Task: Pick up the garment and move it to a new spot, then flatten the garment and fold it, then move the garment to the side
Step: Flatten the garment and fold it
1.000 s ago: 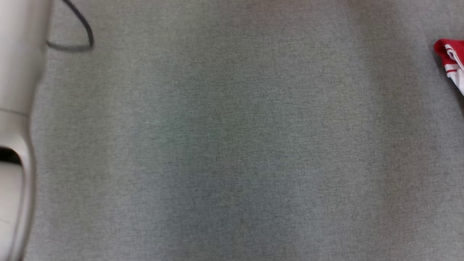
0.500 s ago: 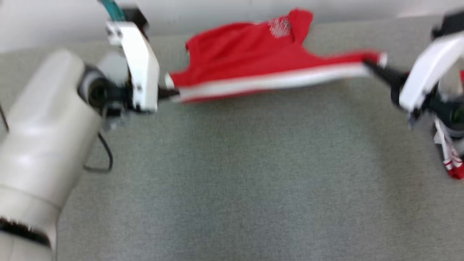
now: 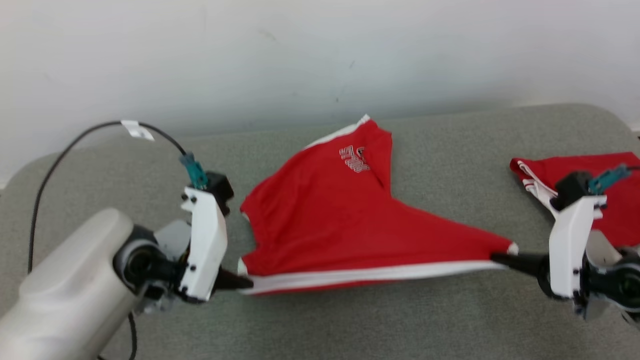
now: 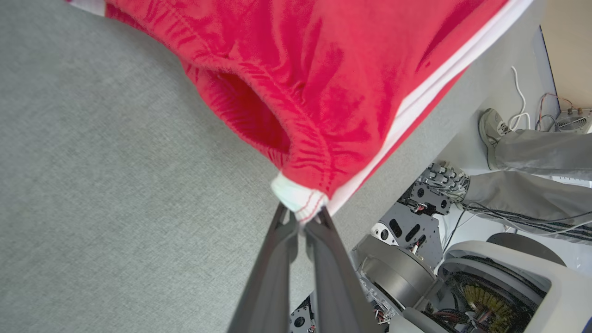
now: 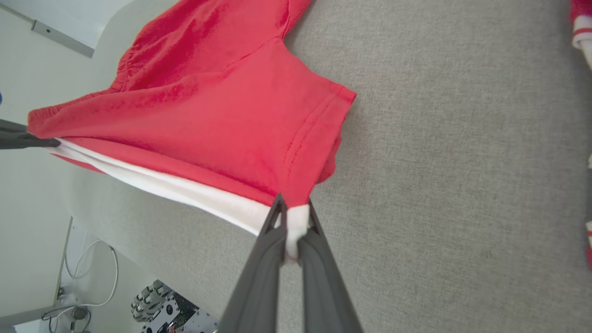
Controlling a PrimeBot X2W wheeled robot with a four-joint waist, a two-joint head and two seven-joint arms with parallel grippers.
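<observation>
Left wrist view: garment point(image 4: 347, 69), plus person's legs point(image 4: 536, 150).

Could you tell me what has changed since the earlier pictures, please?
The head camera tilted up, bringing the wall, the shorts, the left end effector and right end effector into view. The shorts moved along with both end effectors. Both end effectors stay shut on the striped edge, stretched between them; another red garment stays at the right.

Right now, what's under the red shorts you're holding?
Under the lifted near edge of the red shorts, pinched by the left gripper and the right gripper, bare grey tabletop shows. The far part lies on it, hiding what's beneath.
</observation>
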